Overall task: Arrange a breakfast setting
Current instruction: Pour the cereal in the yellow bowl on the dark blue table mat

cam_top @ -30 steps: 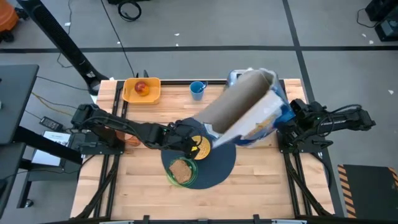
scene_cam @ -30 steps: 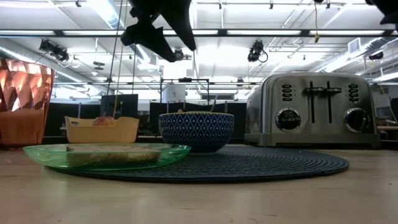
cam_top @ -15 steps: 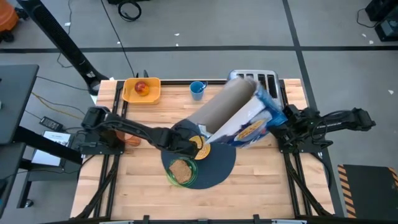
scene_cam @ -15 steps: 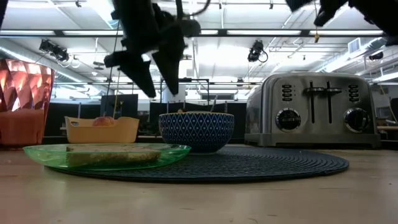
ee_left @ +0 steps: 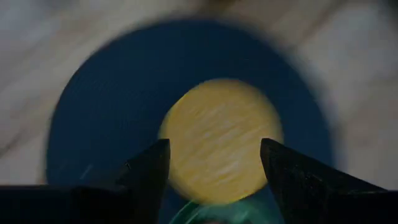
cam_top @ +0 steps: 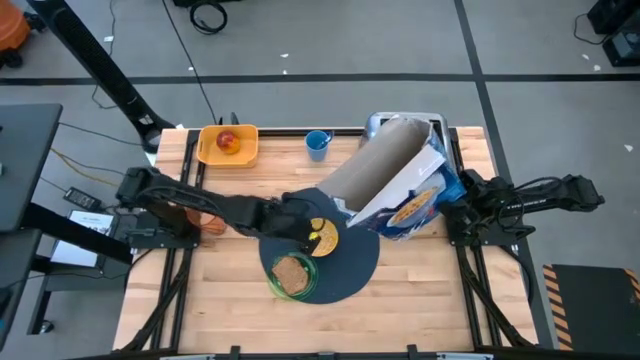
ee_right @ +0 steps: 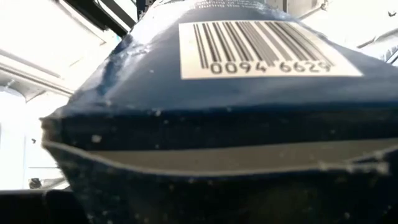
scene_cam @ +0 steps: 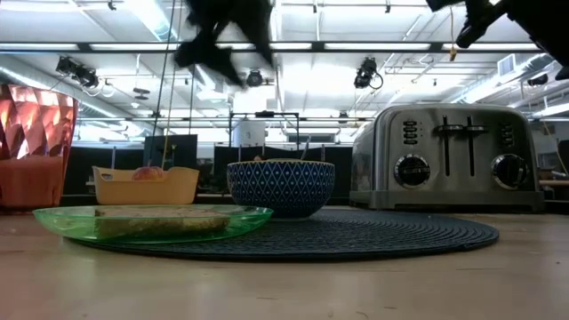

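A yellow-filled bowl (cam_top: 320, 237) with a blue patterned outside (scene_cam: 281, 187) and a green plate with toast (cam_top: 290, 275) sit on the round dark mat (cam_top: 350, 265). My left gripper (cam_top: 300, 222) hangs open above the bowl (ee_left: 217, 140), touching nothing. At the right, my right gripper (cam_top: 452, 192) is shut on a big blue cereal box (cam_top: 395, 175) held aslant in the air. A red apple (cam_top: 228, 142) lies in the yellow tray (cam_top: 245, 150). The blue cup (cam_top: 317, 143) stands at the far edge. The left arm partly covers the orange tumbler (cam_top: 210, 222). My right gripper holds the cereal box by its bottom end (ee_right: 249, 112), the end with the barcode, which fills the right wrist view and hides the fingers. It comes from the table's right. The box is lifted clear and slants, its other end (cam_top: 350, 200) toward the bowl.
The silver toaster (scene_cam: 444, 156) stands at the far right, mostly under the box in the high view. The tumbler (scene_cam: 36, 147) is at the left edge. Bare wood (cam_top: 230, 300) lies near the front left and front right.
My left gripper dipped toward the bowl, then rose back to about where it was. My right gripper has sunk and tipped the box: its free end swung out toward the bowl, then drew back toward the table's right and far side.
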Controlling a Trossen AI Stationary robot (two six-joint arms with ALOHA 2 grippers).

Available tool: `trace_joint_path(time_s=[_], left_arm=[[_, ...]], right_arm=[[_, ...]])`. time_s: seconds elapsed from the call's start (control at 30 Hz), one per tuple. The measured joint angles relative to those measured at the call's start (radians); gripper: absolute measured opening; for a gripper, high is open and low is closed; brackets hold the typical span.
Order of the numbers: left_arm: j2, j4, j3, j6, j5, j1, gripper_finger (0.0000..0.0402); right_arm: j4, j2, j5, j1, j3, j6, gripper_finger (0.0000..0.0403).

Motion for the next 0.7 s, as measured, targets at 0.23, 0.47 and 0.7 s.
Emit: trace_joint_path(time_s=[0.23,0.47,0.7], left_arm=[[-0.107,0.493,0.0,0.352,-0.008,-0.016,0.0256],[-0.093,0.835,0.001,0.52,-0.03,-0.003,0.0265],[-0.05,1.1,0.001,0.749,-0.031,0.026,0.0312]], right_arm=[[0.095,0.0,0.028,0.0,0.0,0.044,0.0295],[0.132,0.0,0.043,0.0,0.003,0.011,0.0295],[0.137,0.0,0.058,0.0,0.002,-0.091,0.0295]])
